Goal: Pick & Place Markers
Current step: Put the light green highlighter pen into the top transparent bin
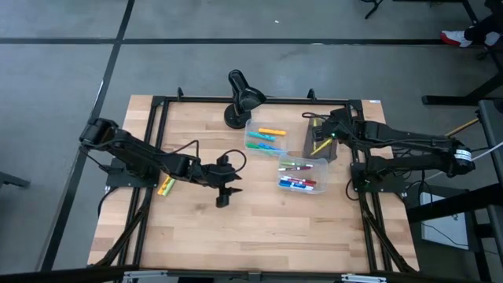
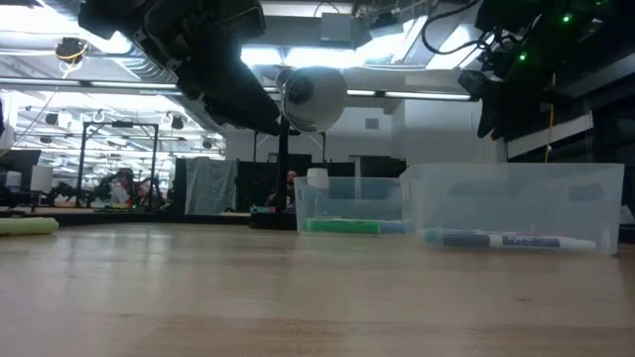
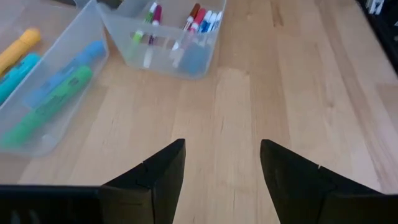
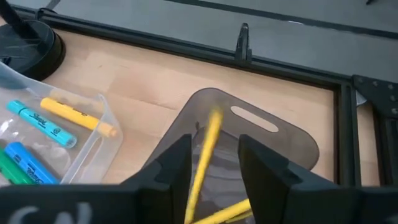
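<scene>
My right gripper [image 4: 215, 140] hangs over the grey-brown tray [image 4: 292, 140] at the table's far right, fingers apart. A thin yellow marker [image 4: 206, 155] stands blurred between them, over the tray; a second yellow one [image 4: 225, 213] lies in the tray. My left gripper [image 3: 222, 147] is open above bare wood near the table's middle [image 1: 224, 196], with nothing between its fingers. One clear bin [image 1: 265, 138] holds thick yellow, blue and green markers. The other [image 1: 302, 175] holds thin red, blue and pink ones. A yellow-green marker [image 1: 165, 186] lies on the table at the left. My right gripper has the yellow marker's upper part [image 4: 210, 134] between its fingers, which slant down from above. The gap is wider than the marker, and the marker is blurred. Whether either finger touches it I cannot tell.
A black lamp stand [image 1: 240, 98] sits at the far edge behind the bins. A black metal frame [image 4: 348, 93] runs around the tabletop. The near half of the table [image 1: 259, 232] is bare wood.
</scene>
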